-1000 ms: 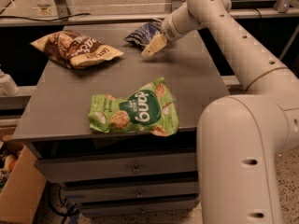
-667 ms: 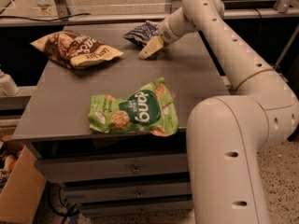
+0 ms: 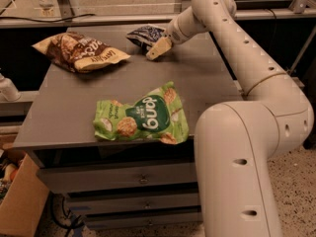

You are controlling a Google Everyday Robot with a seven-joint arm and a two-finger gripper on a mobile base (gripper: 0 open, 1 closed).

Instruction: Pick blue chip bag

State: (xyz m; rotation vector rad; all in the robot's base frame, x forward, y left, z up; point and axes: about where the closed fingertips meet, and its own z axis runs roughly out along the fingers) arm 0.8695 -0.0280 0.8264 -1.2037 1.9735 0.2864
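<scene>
The blue chip bag [image 3: 144, 35] is a small crinkled navy bag with white markings, lying at the far middle of the grey table [image 3: 69, 117]. My gripper [image 3: 158, 49] reaches over the table's far right part and hangs right at the bag's near right edge, just above the tabletop. I cannot tell whether it touches the bag. The arm [image 3: 232, 38] stretches from the lower right up to the gripper.
A green bag with round snack images [image 3: 142, 116] lies at the table's front middle. A yellow-and-brown bag [image 3: 79, 52] lies at the far left. Drawers [image 3: 123, 179] sit below the tabletop. A cardboard box [image 3: 17, 201] stands on the floor at the left.
The gripper has shifted slightly left, closer to the blue chip bag's right edge. The blue chip bag has also shifted slightly left; the other bags have not moved.
</scene>
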